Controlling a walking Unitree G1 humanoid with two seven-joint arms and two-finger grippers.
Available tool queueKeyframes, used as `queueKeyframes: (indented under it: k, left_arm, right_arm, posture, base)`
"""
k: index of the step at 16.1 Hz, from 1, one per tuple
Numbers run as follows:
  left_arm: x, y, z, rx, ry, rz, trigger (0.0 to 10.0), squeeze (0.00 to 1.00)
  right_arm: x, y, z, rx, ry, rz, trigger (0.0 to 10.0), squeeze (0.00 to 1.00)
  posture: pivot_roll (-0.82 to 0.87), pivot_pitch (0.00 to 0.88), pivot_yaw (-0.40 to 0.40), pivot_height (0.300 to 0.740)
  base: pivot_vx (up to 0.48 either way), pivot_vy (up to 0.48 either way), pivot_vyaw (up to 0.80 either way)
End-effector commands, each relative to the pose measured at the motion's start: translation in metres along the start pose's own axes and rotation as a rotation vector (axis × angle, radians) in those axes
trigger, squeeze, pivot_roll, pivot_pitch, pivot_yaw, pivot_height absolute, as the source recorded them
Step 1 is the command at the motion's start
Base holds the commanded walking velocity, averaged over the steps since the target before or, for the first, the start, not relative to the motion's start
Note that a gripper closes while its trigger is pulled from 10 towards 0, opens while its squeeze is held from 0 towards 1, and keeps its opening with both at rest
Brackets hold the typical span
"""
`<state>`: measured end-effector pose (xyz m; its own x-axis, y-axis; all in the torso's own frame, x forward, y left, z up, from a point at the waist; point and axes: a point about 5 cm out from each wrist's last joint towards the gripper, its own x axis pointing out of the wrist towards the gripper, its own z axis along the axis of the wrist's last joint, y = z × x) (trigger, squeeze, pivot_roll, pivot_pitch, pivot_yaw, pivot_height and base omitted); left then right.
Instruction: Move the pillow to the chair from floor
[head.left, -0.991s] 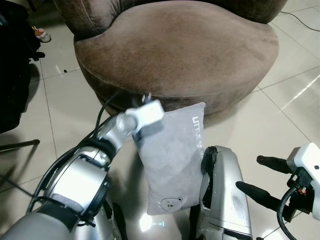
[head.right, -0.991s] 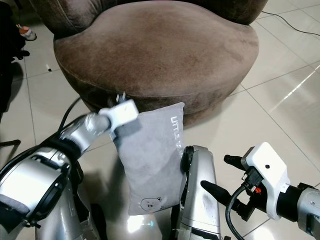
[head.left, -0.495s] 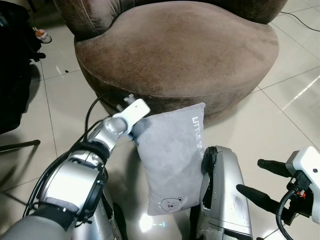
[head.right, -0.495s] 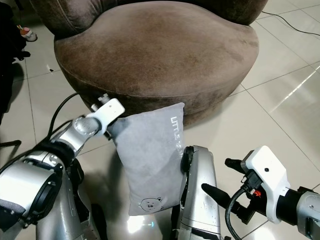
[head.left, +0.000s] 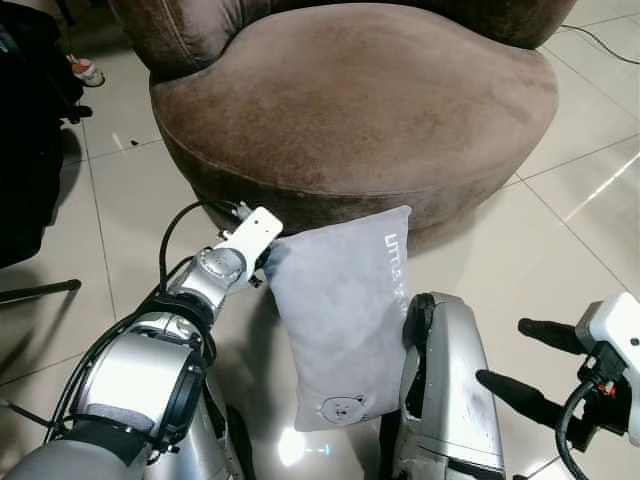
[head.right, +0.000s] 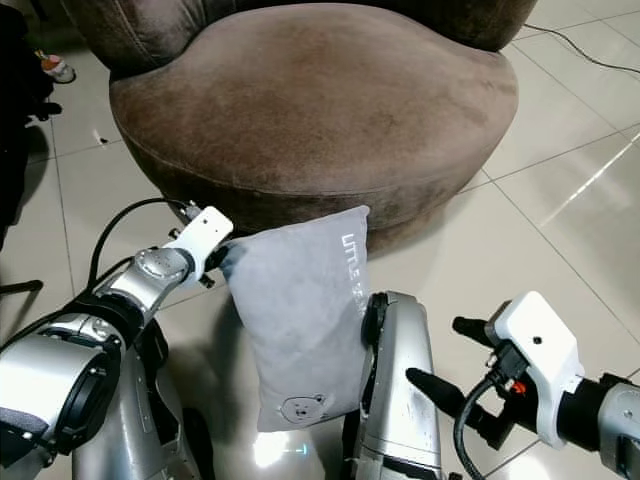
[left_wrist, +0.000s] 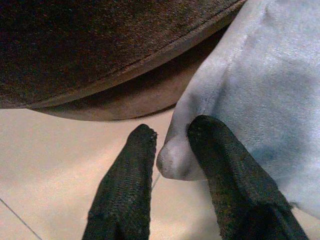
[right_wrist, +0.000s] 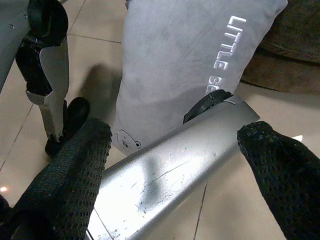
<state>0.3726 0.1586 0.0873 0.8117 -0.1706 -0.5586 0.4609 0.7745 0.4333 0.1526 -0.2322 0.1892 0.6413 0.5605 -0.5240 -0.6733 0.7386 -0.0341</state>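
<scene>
Lowering to its upper corner, my left gripper (left_wrist: 167, 150) now has the soft, light pillow (head.left: 345, 320) between parted fingers, not yet gripped.

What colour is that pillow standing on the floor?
Light grey pillow, with white lettering and a small bear badge; the left eye view shows it best.

Only readable text: white letters "LITTLE" running down the upper edge of the grey pillow (head.left: 342, 320), clearest in the right wrist view. A second word follows, starting "BE" or similar, cut off by the robot's leg; rest can't be read. Small bear-face patch (head.left: 346, 407) near the pillow's lower corner, no legible text on it. No other labels, brands or numbers legible anywhere.
</scene>
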Motion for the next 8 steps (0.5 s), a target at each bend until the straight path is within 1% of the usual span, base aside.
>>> queueKeyframes:
  k: [1,4,8]
  left_arm:
    - [0.0006,-0.006,-0.009,-0.017,0.033,-0.019,10.0,1.0]
    - [0.001,-0.006,-0.0077,0.004,0.027,0.004,10.0,1.0]
    - [0.0009,-0.0057,-0.0089,-0.025,0.034,0.006,10.0,1.0]
  right_arm:
    - [-0.0039,-0.0006,0.0017,-0.017,0.007,-0.007,10.0,0.0]
    - [-0.0048,-0.0005,0.0014,-0.016,0.01,-0.01,10.0,0.0]
    - [-0.0061,0.0003,0.0016,-0.016,0.01,-0.011,10.0,0.0]
  posture:
    - [-0.56,0.158,-0.003,0.386]
    - [-0.56,0.158,-0.003,0.386]
    - [-0.56,0.165,-0.003,0.386]
  base:
    - [0.0,0.0,0.0]
    - [0.0,0.0,0.0]
    - [0.0,0.0,0.0]
